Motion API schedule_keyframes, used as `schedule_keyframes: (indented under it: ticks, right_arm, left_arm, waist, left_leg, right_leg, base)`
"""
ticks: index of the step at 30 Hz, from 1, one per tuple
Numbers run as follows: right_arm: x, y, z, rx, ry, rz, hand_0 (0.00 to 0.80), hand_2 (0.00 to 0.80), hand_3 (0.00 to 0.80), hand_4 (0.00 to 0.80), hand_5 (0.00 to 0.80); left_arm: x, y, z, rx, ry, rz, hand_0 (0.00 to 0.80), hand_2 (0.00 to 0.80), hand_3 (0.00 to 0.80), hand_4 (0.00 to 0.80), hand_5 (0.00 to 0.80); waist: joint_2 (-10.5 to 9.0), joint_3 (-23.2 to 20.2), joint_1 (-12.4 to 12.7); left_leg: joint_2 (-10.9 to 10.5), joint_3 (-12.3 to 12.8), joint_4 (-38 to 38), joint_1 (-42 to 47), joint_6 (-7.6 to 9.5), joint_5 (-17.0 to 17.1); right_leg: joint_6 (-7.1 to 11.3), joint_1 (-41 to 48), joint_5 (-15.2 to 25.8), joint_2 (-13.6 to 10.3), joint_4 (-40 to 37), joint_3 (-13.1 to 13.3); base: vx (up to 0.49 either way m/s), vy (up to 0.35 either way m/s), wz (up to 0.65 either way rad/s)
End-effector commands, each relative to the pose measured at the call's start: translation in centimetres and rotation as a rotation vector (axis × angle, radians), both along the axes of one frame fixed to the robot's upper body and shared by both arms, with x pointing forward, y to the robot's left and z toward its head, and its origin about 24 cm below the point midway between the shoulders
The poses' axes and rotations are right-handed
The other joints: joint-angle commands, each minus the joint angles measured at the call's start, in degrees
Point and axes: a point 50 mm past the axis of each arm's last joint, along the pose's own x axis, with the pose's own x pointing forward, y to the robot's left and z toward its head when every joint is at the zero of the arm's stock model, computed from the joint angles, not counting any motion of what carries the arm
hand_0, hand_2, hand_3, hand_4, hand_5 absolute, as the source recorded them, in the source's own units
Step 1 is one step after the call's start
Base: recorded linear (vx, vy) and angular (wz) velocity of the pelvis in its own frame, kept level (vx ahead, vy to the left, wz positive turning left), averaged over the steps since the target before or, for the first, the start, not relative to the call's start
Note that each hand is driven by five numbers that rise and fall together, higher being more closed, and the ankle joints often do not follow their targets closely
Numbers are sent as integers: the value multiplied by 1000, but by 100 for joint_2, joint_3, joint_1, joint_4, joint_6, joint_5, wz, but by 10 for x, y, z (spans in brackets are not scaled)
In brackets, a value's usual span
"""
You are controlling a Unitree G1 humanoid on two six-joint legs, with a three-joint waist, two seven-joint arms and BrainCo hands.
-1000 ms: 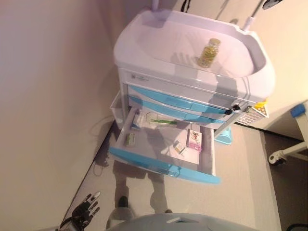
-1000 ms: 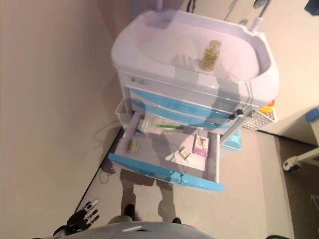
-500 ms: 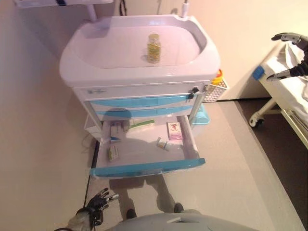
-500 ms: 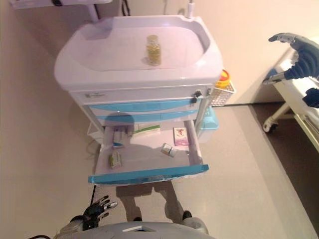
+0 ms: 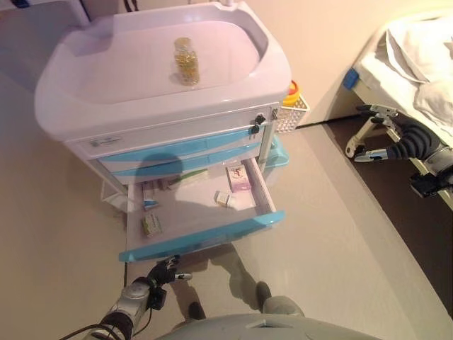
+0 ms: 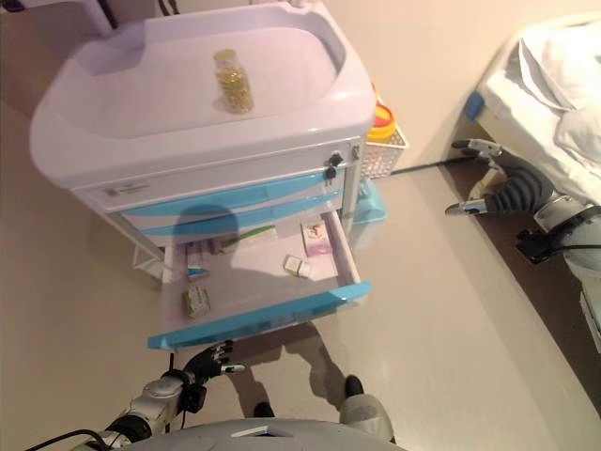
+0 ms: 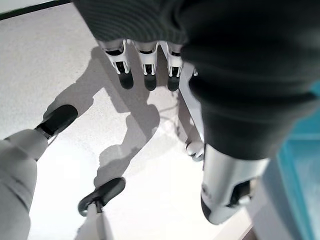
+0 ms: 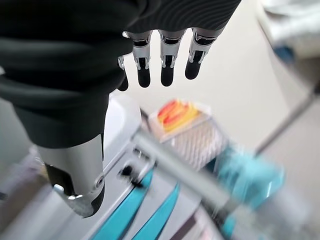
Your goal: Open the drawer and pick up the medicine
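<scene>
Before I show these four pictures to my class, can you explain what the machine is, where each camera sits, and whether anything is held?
It is a two-legged humanoid robot. Two pictures come from cameras in its head, looking down; two from its wrists. Before it stands a white medical cart with blue drawers. A clear bottle of yellow pills stands on top. The cart's lowest blue-fronted drawer is pulled open, with small medicine boxes inside. The left hand hangs low before the drawer, and the right hand is out near a white bed. Both are open and hold nothing.
</scene>
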Motion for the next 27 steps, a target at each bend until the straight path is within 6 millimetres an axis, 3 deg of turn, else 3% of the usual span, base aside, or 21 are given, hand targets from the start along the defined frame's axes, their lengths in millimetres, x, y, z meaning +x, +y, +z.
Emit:
schedule_keyframes:
  ticks: [1, 8, 17, 22, 26, 27]
  right_arm:
    - [-1, 18, -15, 140, 61, 146, 0, 0, 0, 0, 0]
    - [-3, 36, -58, 313, 344, 363, 0, 0, 0, 0, 0]
    - [-26, 28, -117, 463, 648, 438, 0, 0, 0, 0, 0]
    - [-34, 22, -144, 568, 708, 358, 0, 0, 0, 0, 0]
    - [-36, 19, -154, 574, 688, 304, 0, 0, 0, 0, 0]
    - [-37, 18, -155, 580, 681, 291, 0, 0, 0, 0, 0]
  left_arm:
    - [42, 11, 26, 53, -141, -44, 0, 0, 0, 0, 0]
    - [68, 49, 52, 154, -235, -5, 0, 0, 0, 0, 0]
    - [100, 90, 104, 292, -361, -93, 0, 0, 0, 0, 0]
    - [125, 113, 149, 310, -427, -69, 0, 0, 0, 0, 0]
    - [142, 132, 191, 359, -487, -39, 0, 0, 0, 0, 0]
    - [146, 138, 203, 371, -507, -17, 0, 0, 0, 0, 0]
  waist:
    - [-129, -20, -39]
    - [19, 639, -400]
    - [98, 1296, -562]
    - [101, 1622, -584]
    - [25, 1879, -580]
    - [33, 1954, -587]
  left_leg:
    - [117, -16, 861, -215, -104, -849]
    - [2, 182, 1287, -473, -86, -972]
    - [-125, 288, 1934, -948, -68, -1096]
    - [-121, 269, 2330, -1332, -72, -1141]
    - [-82, 262, 2569, -1644, -61, -1172]
    - [-48, 199, 2676, -1671, -84, -1334]
  right_leg:
    - [493, -616, -149, -302, 804, 77]
    - [513, -1041, -163, -389, 1092, 402]
    - [500, -1456, -105, -500, 1277, 635]
    - [429, -1754, -50, -491, 1381, 740]
    - [376, -1987, 28, -449, 1423, 793]
    - [395, -1968, -89, -431, 1474, 762]
  base:
    - [-56, 108, -11]
    - [-63, 175, -33]
    - [-43, 133, -20]
    - [-64, 72, -5]
    - [-71, 25, 6]
    - [-24, 3, 5]
